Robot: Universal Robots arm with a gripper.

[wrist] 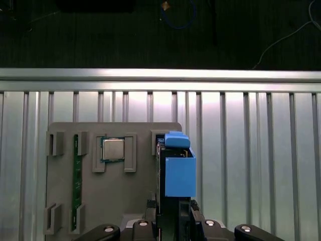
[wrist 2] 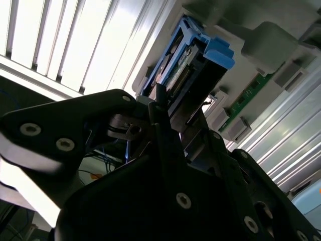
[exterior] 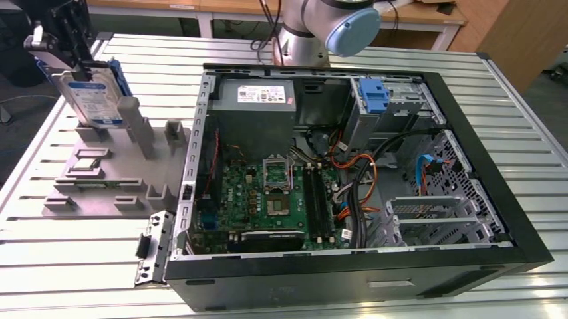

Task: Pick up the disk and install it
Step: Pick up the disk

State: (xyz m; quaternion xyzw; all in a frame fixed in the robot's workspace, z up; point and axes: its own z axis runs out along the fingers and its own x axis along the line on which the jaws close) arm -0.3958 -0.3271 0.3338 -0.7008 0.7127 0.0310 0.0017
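Observation:
The disk [exterior: 94, 100] stands upright on edge at the exterior view's far left, its white-and-blue label showing inside the blue carrier. Its lower edge is at the slots of the grey fixture tray [exterior: 98, 179]; whether it still touches them I cannot tell. My gripper [exterior: 74, 65] comes down from above and is shut on the disk's upper part. In the first wrist view the disk [wrist: 178, 173] is an edge-on blue strip running out from my gripper [wrist: 173, 210]. In the second wrist view the disk [wrist 2: 208, 57] sits between my black fingers [wrist 2: 163, 118].
The open computer case [exterior: 523, 219] lies on the slatted metal table [exterior: 533, 106], with a motherboard [exterior: 271, 199], cables and a drive cage bearing an upright blue bracket [exterior: 376, 97]. The grey tray also holds a processor chip [wrist: 113, 149] and a green memory stick [wrist: 76, 186].

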